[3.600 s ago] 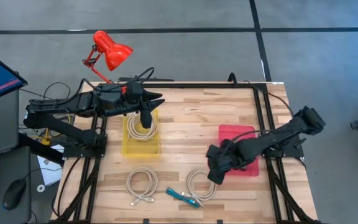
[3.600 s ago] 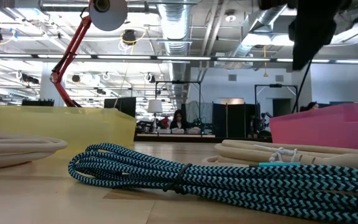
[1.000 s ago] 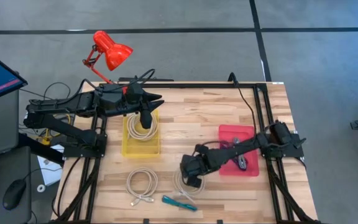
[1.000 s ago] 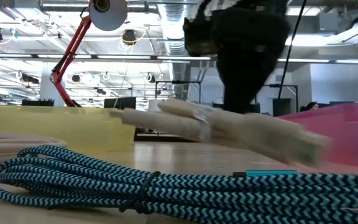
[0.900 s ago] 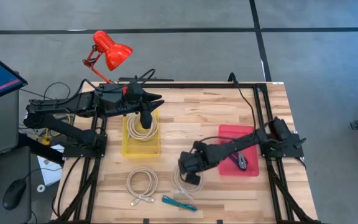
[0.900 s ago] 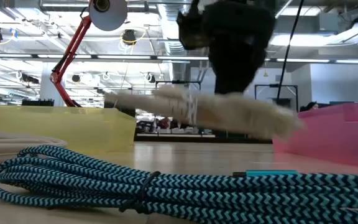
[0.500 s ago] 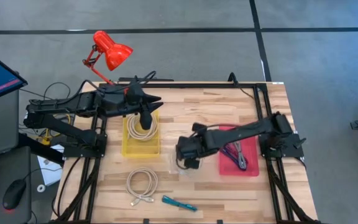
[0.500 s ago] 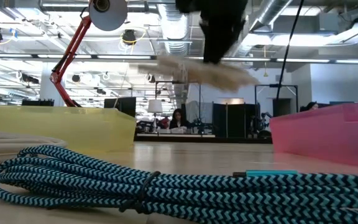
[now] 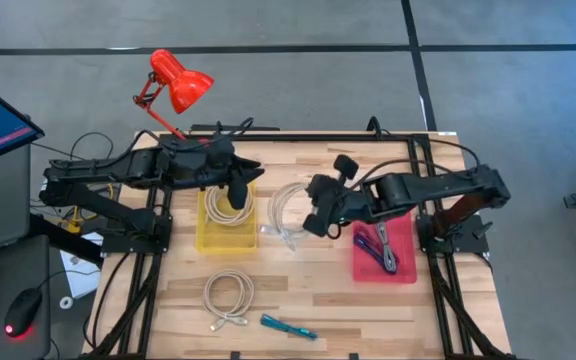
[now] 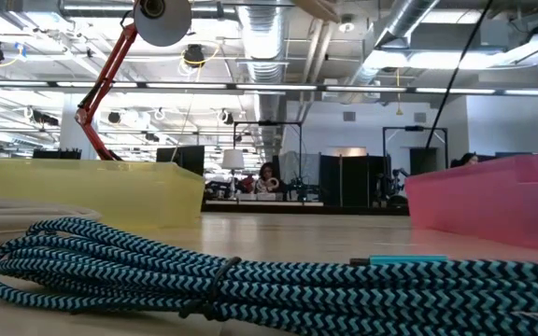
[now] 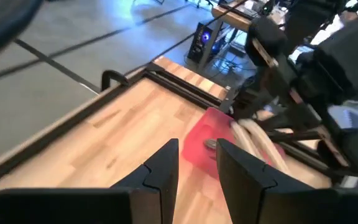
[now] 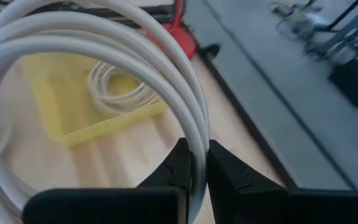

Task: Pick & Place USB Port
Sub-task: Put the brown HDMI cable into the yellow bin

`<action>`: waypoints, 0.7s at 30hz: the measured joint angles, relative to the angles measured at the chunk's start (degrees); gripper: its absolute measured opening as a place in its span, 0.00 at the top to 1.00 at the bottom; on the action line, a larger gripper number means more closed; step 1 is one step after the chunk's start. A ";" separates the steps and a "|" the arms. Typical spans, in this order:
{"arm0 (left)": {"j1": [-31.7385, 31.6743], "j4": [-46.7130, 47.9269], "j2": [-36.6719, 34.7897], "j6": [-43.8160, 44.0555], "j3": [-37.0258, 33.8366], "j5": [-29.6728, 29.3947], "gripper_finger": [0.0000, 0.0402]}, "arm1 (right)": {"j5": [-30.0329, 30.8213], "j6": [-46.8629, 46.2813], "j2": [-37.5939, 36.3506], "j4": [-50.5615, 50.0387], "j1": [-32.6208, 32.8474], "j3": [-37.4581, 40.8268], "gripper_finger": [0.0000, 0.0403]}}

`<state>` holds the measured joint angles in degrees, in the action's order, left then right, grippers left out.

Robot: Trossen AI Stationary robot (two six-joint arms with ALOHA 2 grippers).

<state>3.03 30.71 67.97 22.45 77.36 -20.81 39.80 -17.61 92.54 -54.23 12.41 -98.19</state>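
Note:
My right gripper (image 9: 313, 218) is shut on a coil of white cable (image 9: 286, 208), held in the air over the middle of the table, just right of the yellow bin (image 9: 208, 238). A second white coil (image 9: 230, 205) lies in that bin. My left gripper (image 9: 236, 190) hovers over the bin's far end, open, with nothing between its fingers (image 11: 166, 171). The pink bin (image 9: 400, 215) at the right holds a dark cable (image 9: 380, 245). A third white coil (image 9: 228, 295) and a blue braided cable (image 9: 288, 326) lie near the front edge. My right gripper pinches several strands of the coil (image 12: 194, 140) together between its two fingers, on the side of the loop nearest the arm. The fingers come from the table's right, slanting down. The loop stands out beyond the fingertips toward the yellow bin, lifted clear of the table.
A red desk lamp (image 9: 178, 80) stands past the far left corner. The low view shows the blue braided cable (image 10: 204, 271) close up, with the yellow bin (image 10: 92, 191) and the pink bin (image 10: 493, 196) behind it. Bare wood lies between the two bins.
My right gripper has risen from the front of the table with the white coil and carried it toward the far edge, turning until its fingers point at the yellow bin. The coil has come clear of the table and out of the low view's top.

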 joint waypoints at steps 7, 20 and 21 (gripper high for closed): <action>0.00 -5.03 3.03 5.47 0.00 5.67 0.74 | 3.79 1.77 -0.22 -0.10 -0.98 0.04 0.95; 0.02 -7.70 4.94 15.43 -0.04 11.06 0.74 | 7.03 4.70 -0.36 1.15 -1.60 0.07 0.95; 0.02 -7.97 4.95 15.56 -0.04 11.06 0.74 | 7.03 4.70 -0.46 1.21 -1.60 0.07 0.95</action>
<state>3.05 22.75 72.93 38.00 77.32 -9.76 46.83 -12.91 92.08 -53.02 10.81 -98.13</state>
